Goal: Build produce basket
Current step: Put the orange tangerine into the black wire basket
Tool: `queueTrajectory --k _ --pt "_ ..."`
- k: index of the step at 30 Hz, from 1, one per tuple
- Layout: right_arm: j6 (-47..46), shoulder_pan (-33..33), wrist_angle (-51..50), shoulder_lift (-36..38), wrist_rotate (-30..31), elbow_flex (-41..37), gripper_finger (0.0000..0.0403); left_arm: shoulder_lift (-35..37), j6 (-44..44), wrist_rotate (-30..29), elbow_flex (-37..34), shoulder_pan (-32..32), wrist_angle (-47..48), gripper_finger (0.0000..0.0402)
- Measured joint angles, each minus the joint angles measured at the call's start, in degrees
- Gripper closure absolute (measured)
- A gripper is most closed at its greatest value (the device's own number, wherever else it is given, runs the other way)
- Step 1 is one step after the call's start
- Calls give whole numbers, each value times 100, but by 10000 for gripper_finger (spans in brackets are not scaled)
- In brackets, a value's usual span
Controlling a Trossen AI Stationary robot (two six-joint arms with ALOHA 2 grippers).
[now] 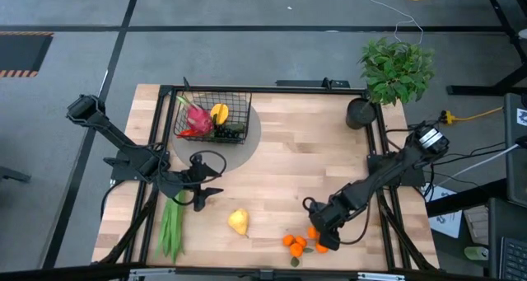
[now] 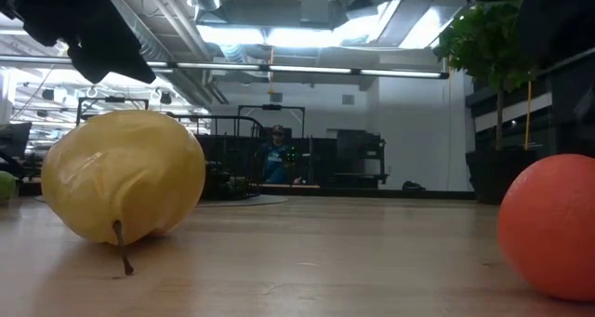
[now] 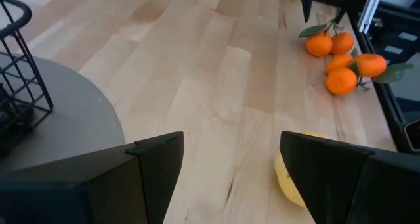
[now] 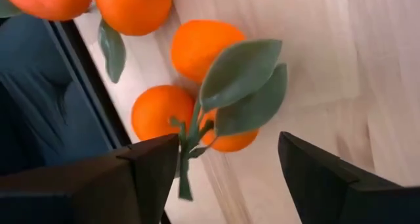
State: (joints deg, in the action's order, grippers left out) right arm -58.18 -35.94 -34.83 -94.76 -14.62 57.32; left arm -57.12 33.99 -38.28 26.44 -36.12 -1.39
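The black wire basket (image 1: 212,116) stands on a round grey mat (image 1: 239,145) at the far left. It holds a pink dragon fruit (image 1: 196,116), a yellow pepper (image 1: 219,113) and dark produce. A yellow pear (image 1: 238,222) lies on the table's near middle, long green beans (image 1: 171,227) at the near left, and a bunch of oranges (image 1: 298,243) with leaves at the near right. My left gripper (image 1: 202,197) is open and empty between the mat and the pear (image 3: 289,179). My right gripper (image 1: 316,228) is open over the oranges (image 4: 197,48), its fingers on either side of their leaves (image 4: 239,86).
A leafy plant (image 1: 397,67) in a dark round pot stands at the far right corner. Bare wood lies between the mat and the oranges (image 3: 338,56). In the low view the pear (image 2: 121,178) and one orange (image 2: 550,226) rest on the table top.
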Motion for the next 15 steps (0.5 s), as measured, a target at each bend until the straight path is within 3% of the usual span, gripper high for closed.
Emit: queueTrajectory --k 5,8,15 --pt "344 0 106 -106 90 0 160 0 277 0 0 0 -4 159" --pt "467 0 195 -123 91 0 187 0 337 0 0 0 -4 159" --pt "777 0 340 -121 143 0 335 0 337 0 0 0 -4 159"
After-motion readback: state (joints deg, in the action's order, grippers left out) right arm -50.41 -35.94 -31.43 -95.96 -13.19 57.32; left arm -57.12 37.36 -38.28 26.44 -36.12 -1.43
